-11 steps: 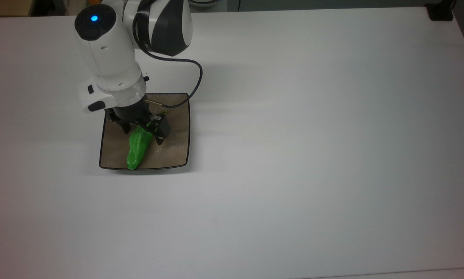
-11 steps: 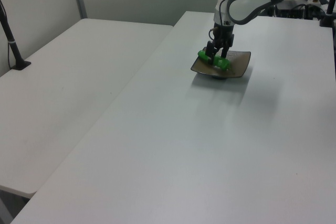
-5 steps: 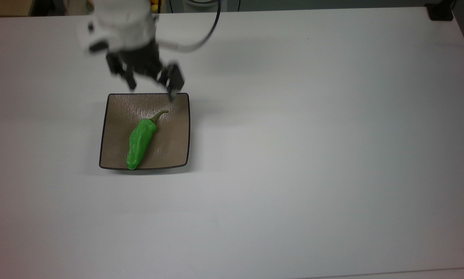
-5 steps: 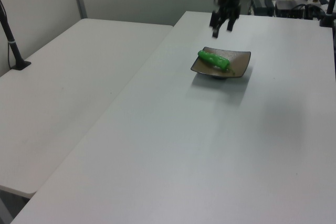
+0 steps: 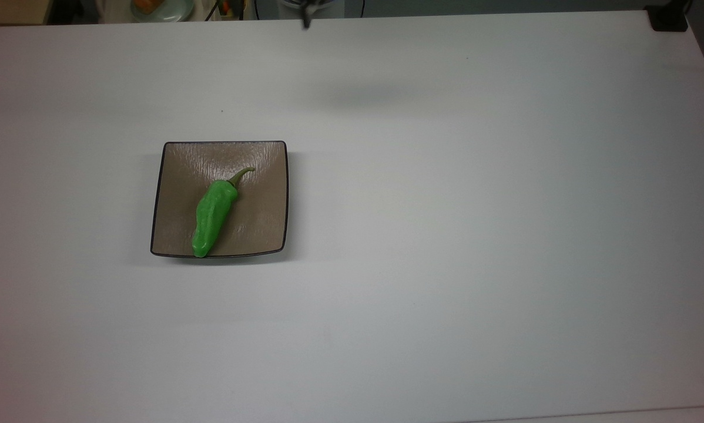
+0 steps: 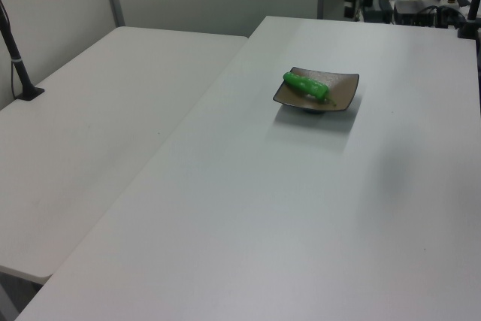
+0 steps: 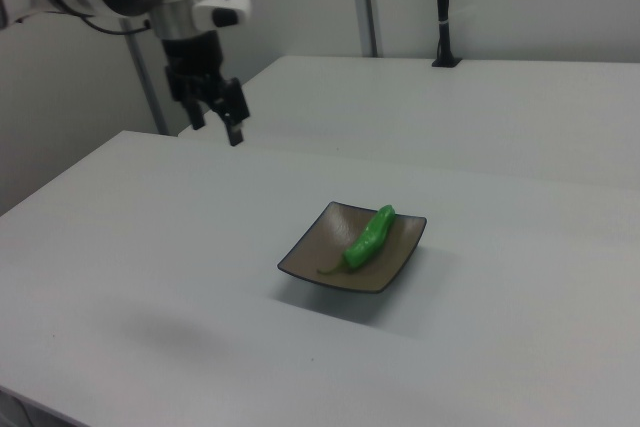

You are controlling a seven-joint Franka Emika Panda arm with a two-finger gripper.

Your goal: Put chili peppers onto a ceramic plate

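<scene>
The green chili pepper (image 5: pixel 213 214) has been left lying on the square ceramic plate (image 5: pixel 176 158); the gripper (image 7: pixel 216 111), fingers apart and empty, has been withdrawn, so placement appears complete.

Table (image 5: pixel 446 235): bare all round the plate (image 5: pixel 176 176), so I can pass freely.
Obstacle: the plate, with the pepper (image 5: pixel 211 214) on it.
My gripper (image 7: pixel 216 113): raised, well apart from the plate.

Up at the top view's far edge, a dark tip (image 5: pixel 306 22) pokes in, cut off, too little to identify.
</scene>
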